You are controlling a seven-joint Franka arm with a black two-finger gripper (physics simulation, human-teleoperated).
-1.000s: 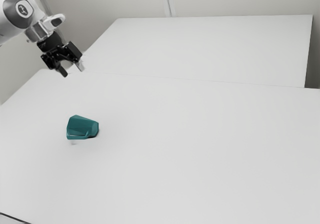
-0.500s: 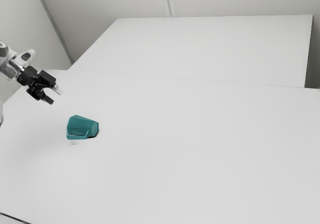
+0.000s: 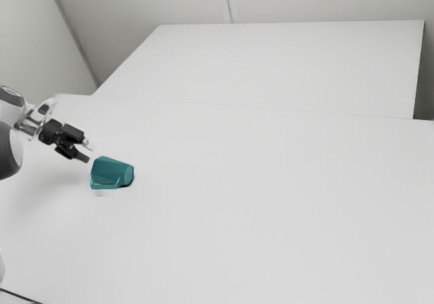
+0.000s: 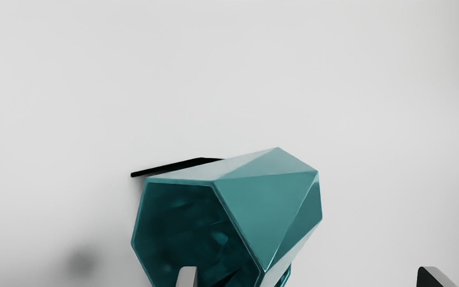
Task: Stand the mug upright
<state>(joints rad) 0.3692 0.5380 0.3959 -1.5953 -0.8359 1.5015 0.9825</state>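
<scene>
The white table (image 3: pixel 271 202) spreads across the scene, with a second pale surface (image 3: pixel 291 66) at its far side. The arm (image 3: pixel 28 122) comes in from the exterior view's left, and its gripper (image 3: pixel 89 154) is near the mug (image 3: pixel 112 172), fingers well apart. The teal mug lies on its side on the left part of the table, mouth towards the gripper. Its dark teal inside shows; one fingertip (image 4: pixel 187 278) overlaps the opening, whether inside I cannot tell.
</scene>
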